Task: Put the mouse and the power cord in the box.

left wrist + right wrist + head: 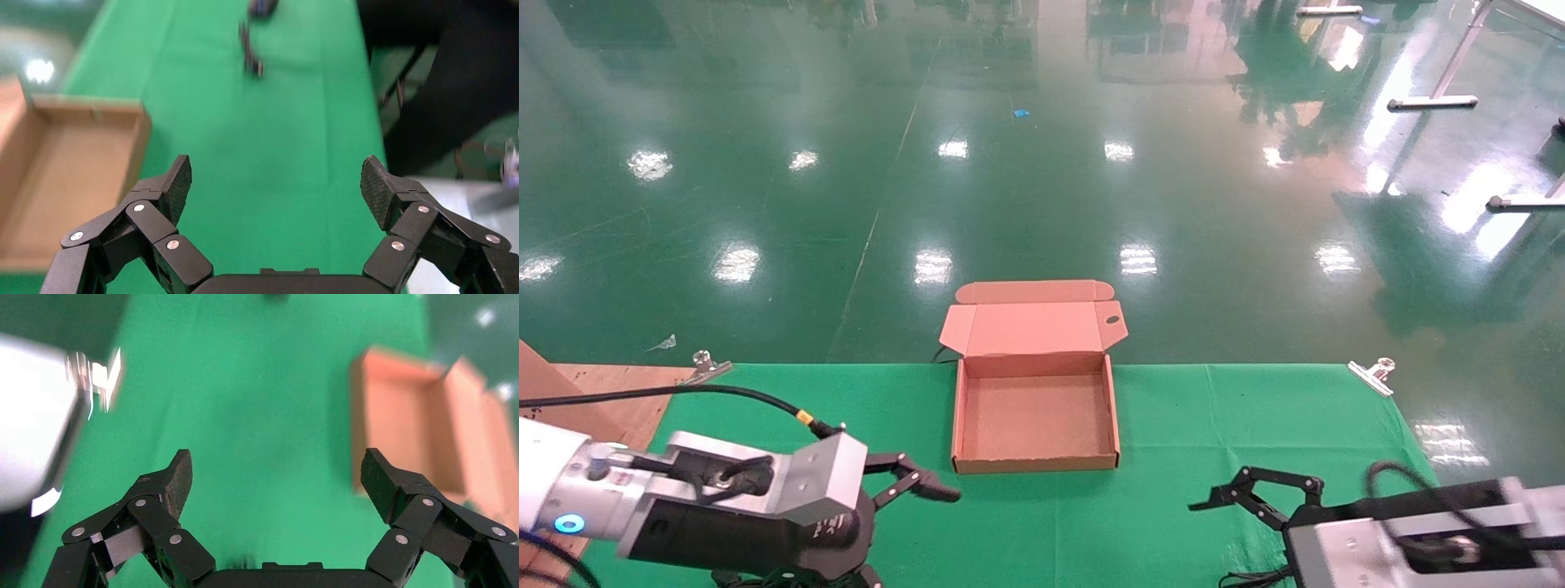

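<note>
The brown cardboard box point(961, 412) lies open and empty in the middle of the green cloth, its lid point(1030, 327) folded back past the far table edge. My left gripper point(919, 537) hovers low at the front left of the box, fingers spread wide over bare cloth point(275, 168), the box wall point(138, 138) beside it. At the front right my right gripper point(1209, 543) is also open and holds nothing point(276, 459), with the box point(356, 425) farther off. The mouse and the power cord are in view at the top of the left wrist picture.
A green cloth point(1254, 425) covers the table, held by metal clips point(1372, 376) at the far corners. A cardboard sheet point(576, 392) lies at the left edge. A short black curve point(939, 354) shows behind the box's far left corner. Shiny green floor lies beyond.
</note>
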